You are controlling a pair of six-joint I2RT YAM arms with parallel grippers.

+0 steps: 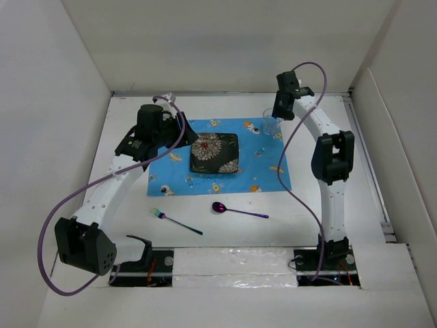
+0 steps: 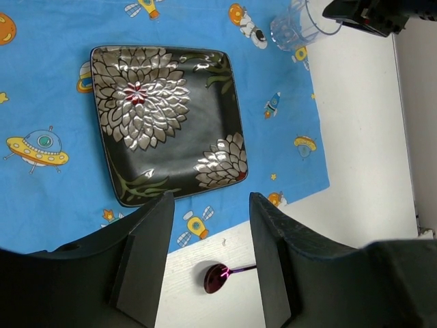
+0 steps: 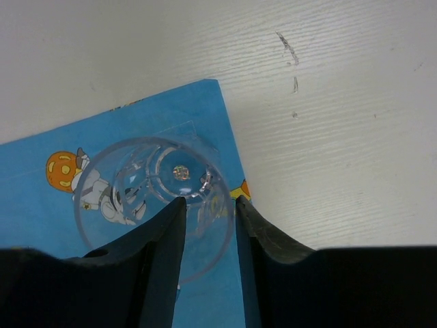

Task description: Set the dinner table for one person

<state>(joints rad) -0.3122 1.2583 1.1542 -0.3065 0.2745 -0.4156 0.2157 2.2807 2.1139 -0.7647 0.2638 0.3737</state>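
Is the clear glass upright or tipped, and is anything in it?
Upright and empty: the right wrist view looks down into the glass, round rim, bare base, placemat print showing through.

- Blue space-print cloth placemat (image 1: 171,174): lies flat; bears the plate and the glass.
- Square black floral plate (image 1: 214,153): centred on the placemat.
- Clear glass (image 1: 271,123): upright on the placemat's far right corner.
- Purple spoon (image 1: 237,210): off the placemat, near its near edge, bowl pointing left.
- Fork (image 1: 176,221): left of the spoon, apart from it.

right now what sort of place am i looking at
Probably a robot lab test cell, not a home: white walls box in the dinner table, and the left arm and right arm are bolted to its near edge.
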